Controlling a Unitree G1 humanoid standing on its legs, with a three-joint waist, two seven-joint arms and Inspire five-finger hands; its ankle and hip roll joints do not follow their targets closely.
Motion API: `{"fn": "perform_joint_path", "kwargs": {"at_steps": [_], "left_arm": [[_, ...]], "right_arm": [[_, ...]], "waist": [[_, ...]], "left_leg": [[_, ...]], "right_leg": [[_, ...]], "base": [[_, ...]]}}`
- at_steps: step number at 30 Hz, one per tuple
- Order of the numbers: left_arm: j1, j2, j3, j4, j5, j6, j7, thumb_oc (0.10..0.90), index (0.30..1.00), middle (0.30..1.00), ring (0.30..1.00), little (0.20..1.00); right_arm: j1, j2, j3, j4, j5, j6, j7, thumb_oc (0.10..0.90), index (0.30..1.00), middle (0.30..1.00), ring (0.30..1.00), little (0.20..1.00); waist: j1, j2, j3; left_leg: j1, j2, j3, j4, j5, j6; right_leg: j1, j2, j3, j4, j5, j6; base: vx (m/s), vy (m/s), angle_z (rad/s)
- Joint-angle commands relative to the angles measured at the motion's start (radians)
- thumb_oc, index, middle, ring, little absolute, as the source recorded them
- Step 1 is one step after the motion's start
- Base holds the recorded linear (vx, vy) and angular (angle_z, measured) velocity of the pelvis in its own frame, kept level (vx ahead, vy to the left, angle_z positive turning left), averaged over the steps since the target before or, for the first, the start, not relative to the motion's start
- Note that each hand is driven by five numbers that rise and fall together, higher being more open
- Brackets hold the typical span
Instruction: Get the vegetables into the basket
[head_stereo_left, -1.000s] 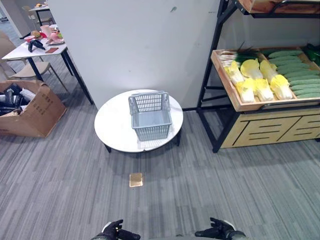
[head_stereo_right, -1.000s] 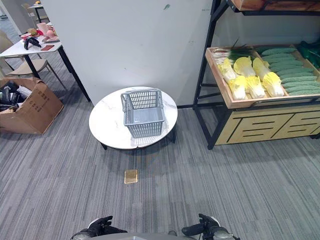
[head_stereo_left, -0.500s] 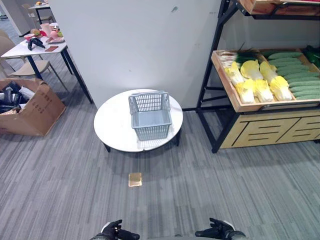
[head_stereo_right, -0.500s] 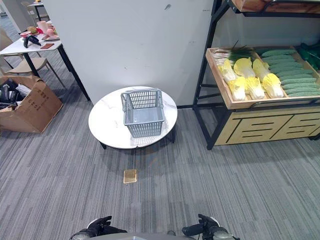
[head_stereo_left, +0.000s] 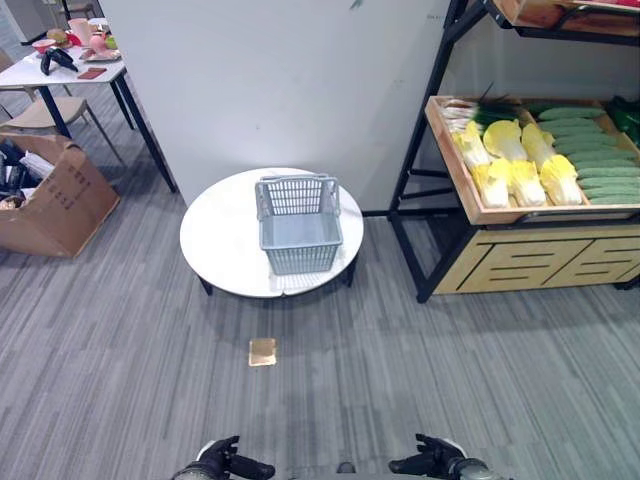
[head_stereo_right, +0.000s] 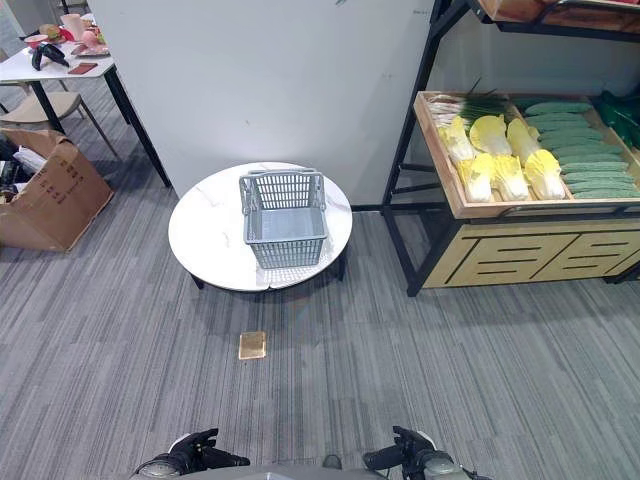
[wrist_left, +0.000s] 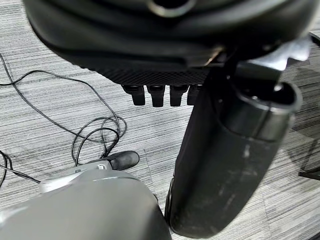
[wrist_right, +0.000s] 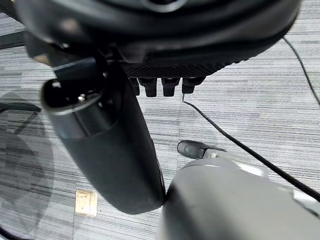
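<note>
Grey basket (head_stereo_left: 299, 222) sits on the round counter (head_stereo_left: 215, 243); vegetables (head_stereo_left: 527, 158) lie on the shelf (head_stereo_left: 480, 214). Left hand (head_stereo_left: 218, 463) and right hand (head_stereo_left: 430, 461) hang relaxed, holding nothing

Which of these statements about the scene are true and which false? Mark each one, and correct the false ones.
1. The basket stands on the round table. True.
2. The basket already holds vegetables. False: it is empty.
3. The cabbages lie in a tray on the shelf, to the right of the table. True.
4. The left hand holds a cucumber. False: it hangs low with relaxed fingers and holds nothing; the cucumbers lie on the shelf.
5. The right hand is also empty. True.
6. A cardboard box stands under the round table. False: it stands on the floor further left, by a white table.
</note>
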Motion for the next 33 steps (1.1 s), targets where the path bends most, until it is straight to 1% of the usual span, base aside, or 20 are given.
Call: {"fn": "perform_joint_path", "kwargs": {"at_steps": [1,6,10,12,13,14,15,16,18,20,22,23,24,25,26,28,29,31,32,33], "left_arm": [[-0.032,-0.003,-0.002,0.056,0.012,0.004,0.001,0.9,1.0,1.0,1.0,1.0],[-0.032,0.011,0.005,0.054,0.01,0.002,-0.001,0.9,1.0,1.0,1.0,1.0],[-0.033,0.02,0.006,0.047,0.01,0.001,-0.001,0.9,1.0,1.0,1.0,1.0],[-0.033,0.02,0.006,0.047,0.01,0.001,-0.001,0.9,1.0,1.0,1.0,1.0],[-0.036,0.025,0.009,0.042,0.007,0.0,-0.002,0.9,1.0,1.0,1.0,1.0],[-0.037,0.03,0.01,0.034,0.003,0.002,-0.003,0.9,1.0,1.0,1.0,1.0],[-0.037,0.03,0.01,0.034,0.003,0.002,-0.003,0.9,1.0,1.0,1.0,1.0],[-0.037,0.031,0.011,0.03,-0.001,0.001,-0.003,0.9,1.0,1.0,1.0,1.0],[-0.036,0.033,0.01,0.028,-0.007,0.002,-0.005,0.9,1.0,1.0,1.0,1.0],[-0.037,0.033,0.009,0.028,-0.006,0.001,-0.008,0.9,1.0,1.0,1.0,1.0],[-0.037,0.03,0.006,0.03,-0.002,0.0,-0.009,0.9,1.0,1.0,1.0,1.0],[-0.042,0.027,0.003,0.034,0.005,-0.004,-0.007,0.9,1.0,1.0,1.0,1.0],[-0.042,0.027,0.005,0.037,0.008,-0.006,-0.005,0.9,1.0,1.0,1.0,1.0],[-0.042,0.027,0.005,0.037,0.008,-0.006,-0.005,0.9,1.0,1.0,1.0,1.0],[-0.042,0.025,0.008,0.041,0.012,-0.008,-0.005,0.9,1.0,1.0,1.0,1.0],[-0.038,0.024,0.011,0.044,0.014,-0.008,-0.005,0.9,1.0,1.0,1.0,1.0],[-0.034,0.02,0.012,0.047,0.016,-0.007,-0.006,0.9,1.0,1.0,1.0,1.0],[-0.029,0.011,0.011,0.052,0.021,-0.003,-0.011,0.9,1.0,1.0,1.0,1.0],[-0.031,0.003,0.003,0.056,0.022,-0.003,-0.014,0.9,1.0,1.0,1.0,1.0],[-0.031,0.002,0.003,0.056,0.022,-0.003,-0.014,0.9,1.0,1.0,1.0,1.0]], "right_arm": [[-0.024,-0.026,0.023,0.04,-0.002,0.009,0.006,0.9,1.0,1.0,1.0,1.0],[-0.022,-0.034,0.005,0.042,0.016,0.007,0.003,0.9,1.0,1.0,1.0,1.0],[-0.025,-0.033,0.003,0.034,0.022,0.007,0.005,0.9,1.0,1.0,1.0,1.0],[-0.025,-0.033,0.003,0.034,0.022,0.007,0.005,0.9,1.0,1.0,1.0,1.0],[-0.024,-0.036,0.0,0.029,0.021,0.007,0.005,0.9,1.0,1.0,1.0,1.0],[-0.022,-0.037,0.0,0.017,0.025,0.004,0.007,0.9,1.0,1.0,1.0,1.0],[-0.022,-0.037,0.0,0.017,0.025,0.004,0.007,0.9,1.0,1.0,1.0,1.0],[-0.018,-0.036,-0.002,0.015,0.027,0.003,0.007,0.9,1.0,1.0,1.0,1.0],[-0.014,-0.038,-0.006,0.011,0.032,0.001,0.006,0.9,1.0,1.0,1.0,1.0],[-0.009,-0.041,-0.01,0.011,0.034,0.001,0.007,0.9,1.0,1.0,1.0,1.0],[-0.006,-0.044,-0.012,0.013,0.035,0.001,0.007,0.9,1.0,1.0,1.0,1.0],[-0.002,-0.044,-0.013,0.015,0.035,0.0,0.005,0.9,1.0,1.0,1.0,1.0],[0.002,-0.043,-0.016,0.013,0.035,0.0,0.007,0.9,1.0,1.0,1.0,1.0],[0.002,-0.043,-0.015,0.013,0.035,0.0,0.006,0.9,1.0,1.0,1.0,1.0],[0.011,-0.042,-0.02,0.016,0.029,0.001,0.007,0.9,1.0,1.0,1.0,1.0],[0.015,-0.042,-0.02,0.019,0.022,0.002,0.009,0.9,1.0,1.0,1.0,1.0],[0.022,-0.046,-0.019,0.021,0.013,0.003,0.01,0.9,1.0,1.0,1.0,1.0],[0.03,-0.054,-0.02,0.026,0.011,0.002,0.012,0.9,1.0,1.0,1.0,1.0],[0.032,-0.061,-0.021,0.028,0.014,0.002,0.014,0.9,1.0,1.0,1.0,1.0],[0.032,-0.062,-0.021,0.028,0.014,0.002,0.014,0.9,1.0,1.0,1.0,1.0]], "waist": [[0.007,0.037,0.03],[0.012,0.037,0.039],[0.01,0.036,0.049],[0.011,0.036,0.049],[0.016,0.033,0.067],[0.015,0.027,0.086],[0.015,0.027,0.086],[0.013,0.025,0.096],[0.013,0.031,0.109],[0.02,0.044,0.113],[0.021,0.052,0.116],[0.022,0.054,0.117],[0.021,0.052,0.116],[0.021,0.053,0.116],[0.022,0.049,0.115],[0.029,0.043,0.108],[0.022,0.043,0.101],[0.015,0.048,0.081],[0.004,0.058,0.06],[0.002,0.058,0.061]], "left_leg": [[-0.001,-0.023,0.016,0.007,-0.124,0.034],[-0.015,-0.029,0.034,0.007,-0.126,0.047],[-0.02,-0.03,0.039,0.007,-0.131,0.056],[-0.02,-0.03,0.039,0.007,-0.131,0.056],[-0.023,-0.033,0.049,0.007,-0.133,0.064],[-0.025,-0.043,0.053,0.007,-0.136,0.071],[-0.026,-0.043,0.053,0.007,-0.136,0.071],[-0.016,-0.048,0.056,0.007,-0.142,0.075],[-0.002,-0.046,0.052,0.007,-0.149,0.075],[0.005,-0.037,0.061,0.007,-0.145,0.068],[0.004,-0.031,0.055,0.007,-0.14,0.062],[0.0,-0.031,0.056,0.007,-0.131,0.055],[0.003,-0.033,0.057,0.007,-0.131,0.05],[0.003,-0.032,0.057,0.007,-0.131,0.05],[0.015,-0.036,0.06,0.007,-0.134,0.043],[0.026,-0.042,0.068,0.007,-0.135,0.036],[0.05,-0.043,0.055,0.007,-0.14,0.029],[0.081,-0.037,0.036,0.007,-0.15,0.019],[0.104,-0.022,0.016,0.007,-0.151,0.007],[0.104,-0.021,0.014,0.007,-0.151,0.006]], "right_leg": [[-0.014,-0.009,0.008,0.143,-0.093,0.106],[-0.037,-0.011,0.021,0.155,-0.064,0.124],[-0.086,-0.011,0.022,0.244,-0.058,0.139],[-0.087,-0.011,0.022,0.244,-0.058,0.139],[-0.147,-0.025,-0.004,0.359,-0.041,0.154],[-0.224,-0.049,-0.027,0.496,0.002,0.168],[-0.226,-0.05,-0.026,0.498,0.001,0.168],[-0.251,-0.062,-0.036,0.556,0.01,0.169],[-0.275,-0.066,-0.051,0.563,0.012,0.166],[-0.291,-0.051,-0.057,0.461,0.006,0.157],[-0.284,-0.032,-0.037,0.336,0.033,0.159],[-0.289,-0.004,0.021,0.165,0.088,0.168],[-0.295,0.004,0.05,0.109,0.114,0.176],[-0.292,0.004,0.05,0.102,0.117,0.176],[-0.286,0.005,0.058,-0.005,0.142,0.188],[-0.286,0.007,0.048,-0.028,0.14,0.193],[-0.267,0.009,0.011,-0.028,0.14,0.195],[-0.23,0.018,0.002,-0.028,0.125,0.177],[-0.217,0.036,0.013,-0.01,0.113,0.157],[-0.217,0.036,0.011,-0.008,0.111,0.157]], "base": [[0.07,0.103,-0.1],[0.08,0.107,-0.14],[0.05,0.092,-0.12],[0.01,0.052,-0.05],[0.0,0.147,0.03],[-0.01,0.147,-0.1],[0.02,0.114,-0.2],[0.06,0.067,-0.32],[0.08,0.082,-0.15],[0.08,0.05,0.11],[0.08,-0.005,0.12],[0.09,-0.042,0.11],[0.08,-0.04,0.12],[0.14,-0.056,0.08],[0.2,-0.076,0.11],[0.24,-0.088,0.09],[0.45,-0.158,0.08],[0.5,-0.185,0.38],[0.27,-0.119,0.54],[0.53,-0.249,0.64]]}}
